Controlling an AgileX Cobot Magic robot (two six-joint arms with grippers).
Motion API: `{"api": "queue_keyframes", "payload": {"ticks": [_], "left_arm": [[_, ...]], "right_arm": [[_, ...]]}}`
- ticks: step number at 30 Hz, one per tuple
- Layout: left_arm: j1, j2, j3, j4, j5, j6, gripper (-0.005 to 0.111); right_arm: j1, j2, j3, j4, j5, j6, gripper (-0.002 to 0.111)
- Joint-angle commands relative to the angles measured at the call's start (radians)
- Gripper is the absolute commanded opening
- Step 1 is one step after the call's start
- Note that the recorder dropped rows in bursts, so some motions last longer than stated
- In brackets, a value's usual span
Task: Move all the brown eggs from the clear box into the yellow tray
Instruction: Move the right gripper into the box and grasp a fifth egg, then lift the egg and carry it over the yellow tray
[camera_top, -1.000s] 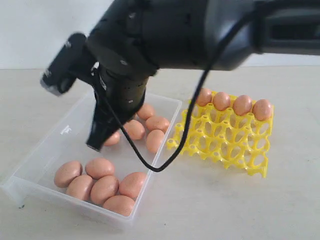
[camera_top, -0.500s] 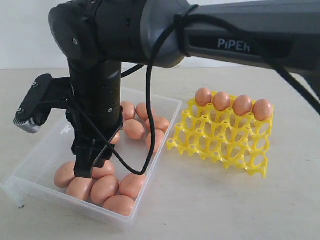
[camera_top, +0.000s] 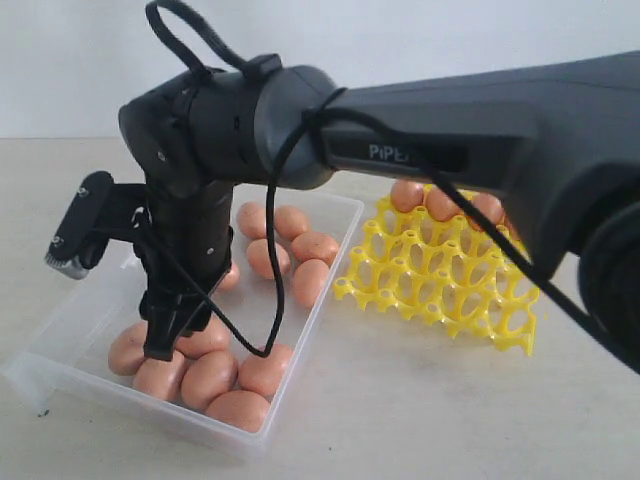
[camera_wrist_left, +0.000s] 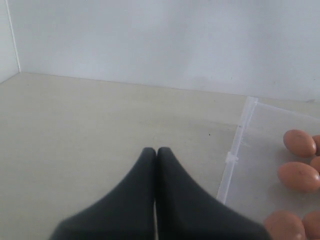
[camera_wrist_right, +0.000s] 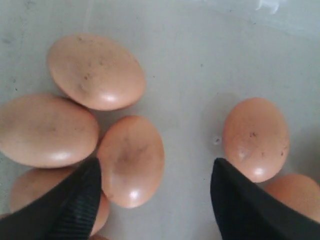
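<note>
My right claw (camera_wrist_right: 155, 169) hangs wide open and empty over the brown eggs (camera_top: 210, 375) clustered at one end of the clear box (camera_top: 105, 295). I should centre the speckled egg (camera_wrist_right: 131, 160) between my fingers (camera_wrist_right: 75, 205), descend without nudging its touching neighbours, and close gently across its width. The eggs are smooth tan ovals, faintly freckled, lying on their sides inside the box, the yellow tray (camera_top: 440, 290) just beside it.
</note>
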Motion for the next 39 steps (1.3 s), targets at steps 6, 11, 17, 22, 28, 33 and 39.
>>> {"api": "queue_keyframes", "payload": {"ticks": [6, 11, 17, 22, 28, 33, 39], "left_arm": [[-0.005, 0.003, -0.004, -0.002, -0.007, 0.007, -0.004], [-0.005, 0.003, -0.004, -0.002, -0.007, 0.007, -0.004], [-0.005, 0.003, -0.004, -0.002, -0.008, 0.007, -0.004], [-0.005, 0.003, -0.004, -0.002, -0.008, 0.007, -0.004], [-0.005, 0.003, -0.004, -0.002, -0.008, 0.007, -0.004], [-0.005, 0.003, -0.004, -0.002, -0.008, 0.007, -0.004], [-0.005, 0.003, -0.004, -0.002, -0.008, 0.007, -0.004]], "right_arm": [[-0.006, 0.04, -0.003, 0.002, -0.017, 0.008, 0.062], [-0.006, 0.087, -0.003, 0.002, -0.026, 0.008, 0.062], [-0.007, 0.122, -0.003, 0.002, -0.039, 0.013, 0.052], [-0.007, 0.108, -0.003, -0.003, -0.014, 0.078, 0.001], [-0.007, -0.101, -0.003, -0.026, -0.109, 0.228, 0.001], [-0.003, -0.291, 0.015, 0.076, -0.291, 0.555, 0.001], [0.093, -0.459, 0.374, 0.164, -0.852, 0.533, 0.001]]}}
